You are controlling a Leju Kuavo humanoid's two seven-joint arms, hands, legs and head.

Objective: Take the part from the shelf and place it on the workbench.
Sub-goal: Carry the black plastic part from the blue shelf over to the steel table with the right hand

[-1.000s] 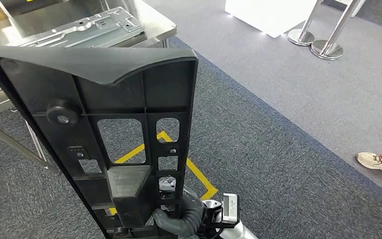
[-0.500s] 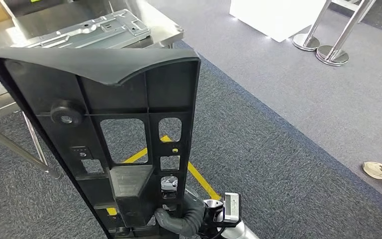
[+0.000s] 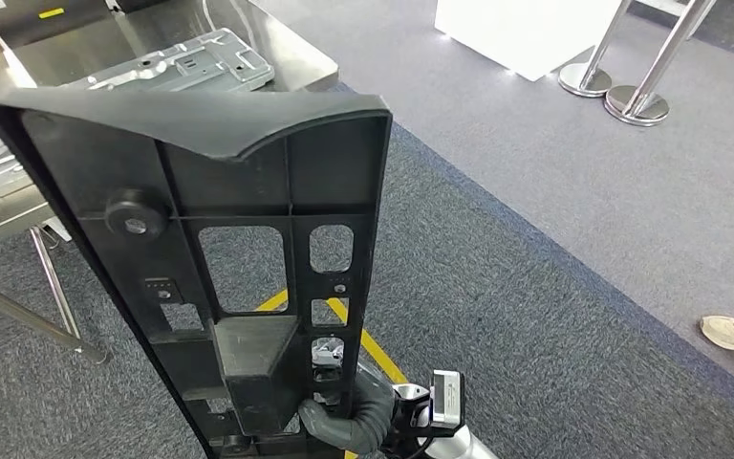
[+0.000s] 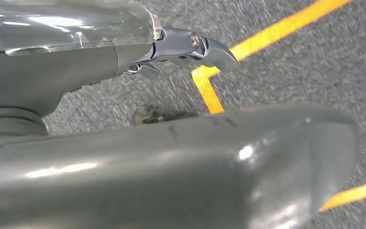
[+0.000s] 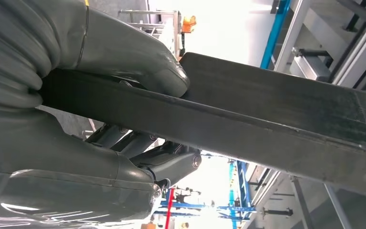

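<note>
A long black plastic part [image 3: 239,249], ribbed on its inner face with several rectangular cut-outs, a round knob and a curved flange along its upper edge, stands nearly upright in the head view, reaching from 6 o'clock up toward 11. The right hand [image 3: 344,421] clamps its lower end; in the right wrist view the thumb [image 5: 138,57] presses one face. The left hand [image 4: 181,45] hangs over grey carpet; it is open. The steel workbench [image 3: 287,48] lies at 11 o'clock.
</note>
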